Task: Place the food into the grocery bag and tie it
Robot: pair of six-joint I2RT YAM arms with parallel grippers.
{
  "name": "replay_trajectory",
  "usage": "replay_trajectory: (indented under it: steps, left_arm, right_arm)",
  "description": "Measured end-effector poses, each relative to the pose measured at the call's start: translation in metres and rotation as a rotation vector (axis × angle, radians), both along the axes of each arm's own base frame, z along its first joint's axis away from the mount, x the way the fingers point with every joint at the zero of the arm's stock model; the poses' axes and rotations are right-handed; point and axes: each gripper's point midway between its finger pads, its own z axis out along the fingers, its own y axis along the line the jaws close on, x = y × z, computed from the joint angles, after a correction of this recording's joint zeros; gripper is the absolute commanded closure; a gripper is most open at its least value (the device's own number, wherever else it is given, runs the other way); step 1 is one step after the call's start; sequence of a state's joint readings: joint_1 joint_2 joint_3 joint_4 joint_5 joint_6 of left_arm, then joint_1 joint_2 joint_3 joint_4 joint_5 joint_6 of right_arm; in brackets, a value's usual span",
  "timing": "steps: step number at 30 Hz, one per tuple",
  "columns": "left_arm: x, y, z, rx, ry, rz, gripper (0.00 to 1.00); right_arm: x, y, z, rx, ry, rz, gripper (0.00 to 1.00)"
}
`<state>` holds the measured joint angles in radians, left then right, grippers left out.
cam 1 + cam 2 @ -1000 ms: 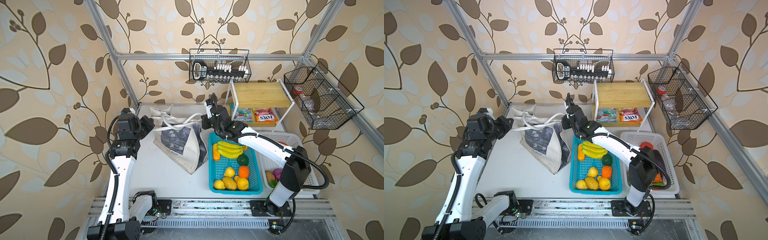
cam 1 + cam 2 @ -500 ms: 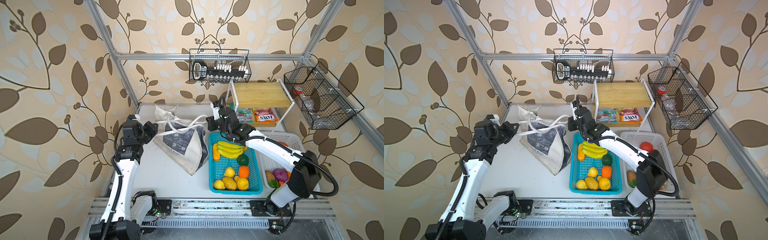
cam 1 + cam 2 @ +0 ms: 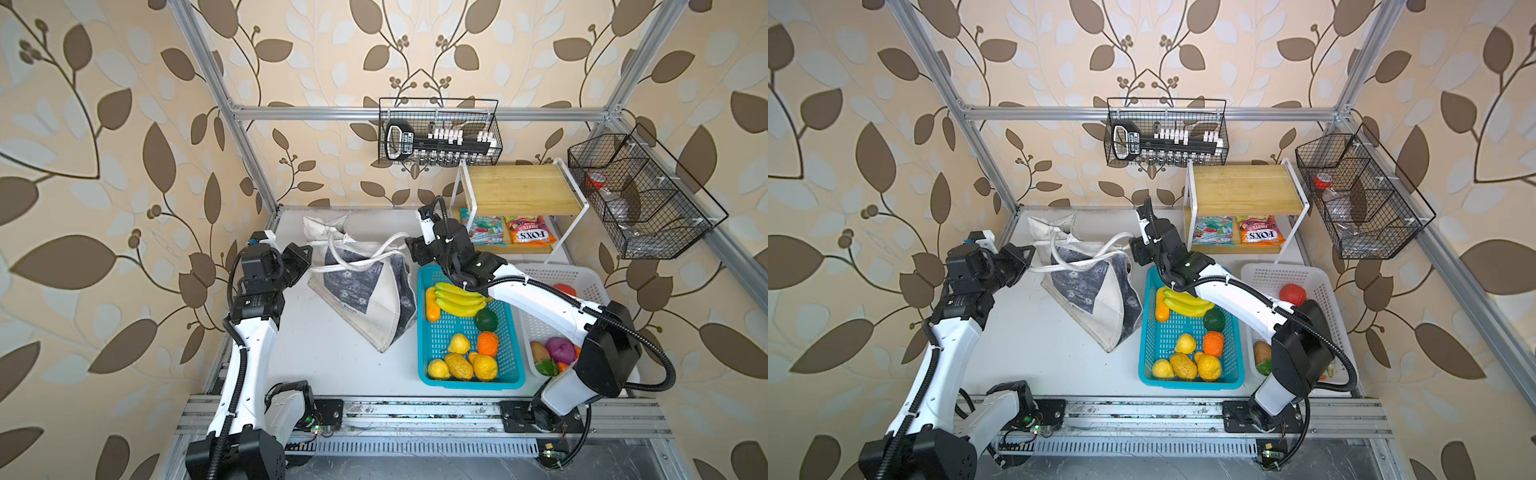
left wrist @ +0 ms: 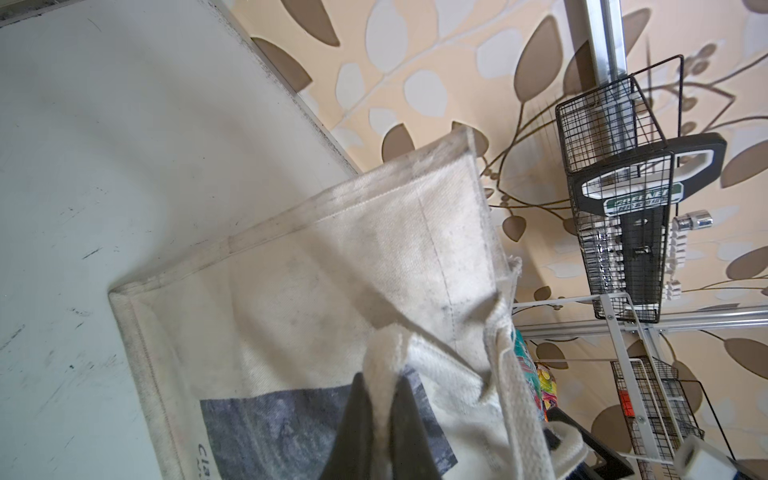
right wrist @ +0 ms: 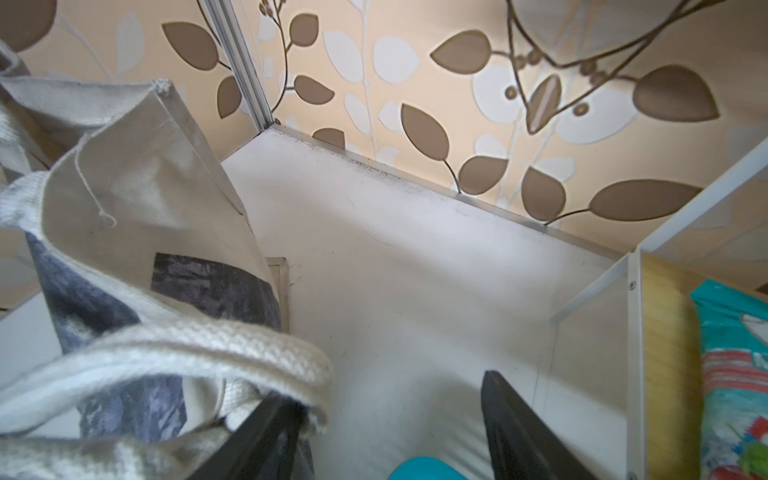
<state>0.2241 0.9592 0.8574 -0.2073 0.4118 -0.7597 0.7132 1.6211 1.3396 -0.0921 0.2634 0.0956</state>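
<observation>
Between left jaws, bag handle (image 4: pixel 384 374) pinched; right jaws spread beside loop (image 5: pixel 199 353).

Beige leaf-patterned wallpaper (image 3: pixel 104 83) surrounds a white tabletop (image 3: pixel 324 345), aluminium frame (image 3: pixel 311 113).

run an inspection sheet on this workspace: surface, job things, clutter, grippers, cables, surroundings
surface: white tabletop, scuffed.
job's things: grocery bag lies on its side; banana bunch, carrot and orange in the blue basket; snack packets under the wooden shelf.
clutter: white basket with other toy produce; wire baskets on the walls.
grippers: left gripper shut on one bag handle; right gripper open, the other handle lying at one finger, not clamped.
cables: black hoses along both arms, apart from the bag.
surroundings: leaf wallpaper, aluminium frame.
</observation>
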Motion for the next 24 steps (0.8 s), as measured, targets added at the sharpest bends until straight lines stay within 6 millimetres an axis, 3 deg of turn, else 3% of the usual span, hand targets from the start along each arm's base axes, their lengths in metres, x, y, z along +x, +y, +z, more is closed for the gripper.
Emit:
replay_trajectory:
  steps: [3,10,14,17,21,24]
  left_arm:
    - [0.002,0.001,-0.001,-0.001,0.0,0.0,1.0]
    - [0.006,0.003,-0.007,-0.007,0.016,0.0,1.0]
    - [0.006,0.002,-0.007,-0.01,0.015,-0.006,1.0]
    - [0.007,0.001,-0.008,-0.013,0.018,-0.011,1.0]
    - [0.008,-0.001,-0.01,-0.018,0.024,-0.02,1.0]
    - [0.01,-0.001,-0.011,-0.022,0.027,-0.026,1.0]
  right_arm:
    - [-0.004,0.012,0.006,-0.065,-0.052,0.052,0.31]
    - [-0.027,0.062,0.014,-0.186,-0.166,0.219,0.31]
    - [-0.028,0.07,0.015,-0.24,-0.216,0.254,0.32]
    - [-0.033,0.076,0.016,-0.274,-0.242,0.28,0.45]
    - [-0.04,0.084,0.017,-0.269,-0.249,0.351,0.47]
    - [-0.044,0.089,0.017,-0.265,-0.256,0.401,0.41]
